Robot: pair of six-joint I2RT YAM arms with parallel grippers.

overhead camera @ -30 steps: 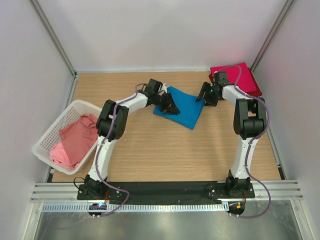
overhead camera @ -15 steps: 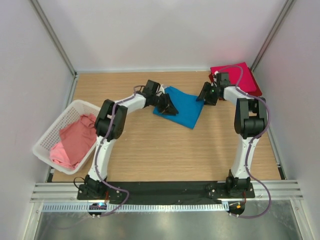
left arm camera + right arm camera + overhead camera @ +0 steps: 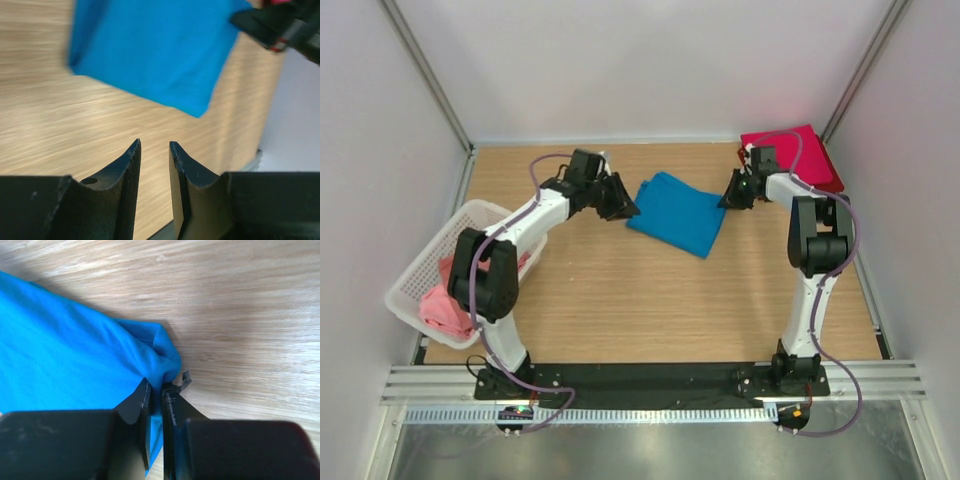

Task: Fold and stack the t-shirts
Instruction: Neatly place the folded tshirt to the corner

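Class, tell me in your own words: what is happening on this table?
The right gripper pinches the right corner of the folded blue t-shirt. The left gripper hangs beside its left edge, slightly open and empty. A red t-shirt lies in the far right corner; pink t-shirts sit in the white basket.

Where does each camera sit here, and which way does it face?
Top external: above and behind, looking down on the table; left arm and right arm show whole.
Left wrist: on the left arm, facing across the table at the blue t-shirt; open left gripper below.
Right wrist: close above the shirt's corner, pinched in the right gripper.
Shared: all three show the blue t-shirt.
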